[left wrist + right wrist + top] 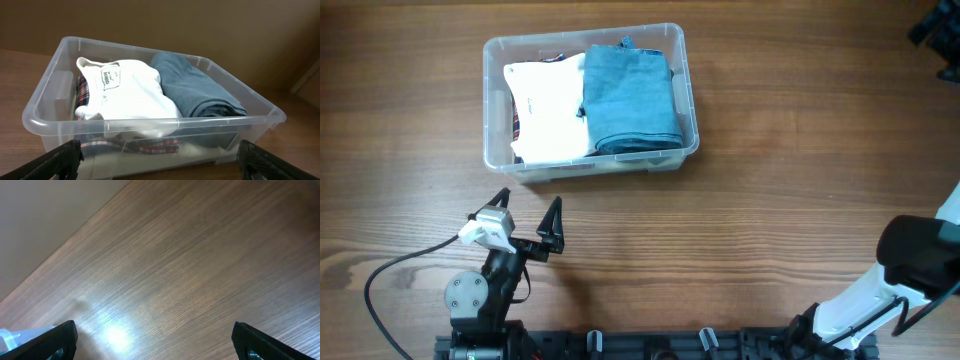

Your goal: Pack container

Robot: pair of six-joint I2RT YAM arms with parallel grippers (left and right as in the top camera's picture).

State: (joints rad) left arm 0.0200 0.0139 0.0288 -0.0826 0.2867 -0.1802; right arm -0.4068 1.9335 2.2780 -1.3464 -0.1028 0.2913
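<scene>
Container: the large clear plastic rectangular container [492, 110] sits in the upper left-centre of the overhead view, its long side facing the left arm
Contents: a folded white garment [548, 110] fills the left half and a folded blue-grey cloth [630, 100] the right half, laid side by side so both fit flat; a red plaid fabric [145, 146] shows through the front wall underneath
Left gripper: the left gripper [528, 212] hangs just below the container in the overhead view, fingers spread wide and holding nothing, aimed at the near wall, probably clear of the load
Right gripper: the right gripper [157, 342] is spread wide too, with only bare table between its fingers, well away from the container
Progress: the packing looks nearly or fully done, since no loose item shows
Surface: a brown wood-grain table [770, 200], with a glare spot in the right wrist view and a black cable [390, 275] at lower left
Room: a plain tan wall [200, 25] rises behind the container
</scene>
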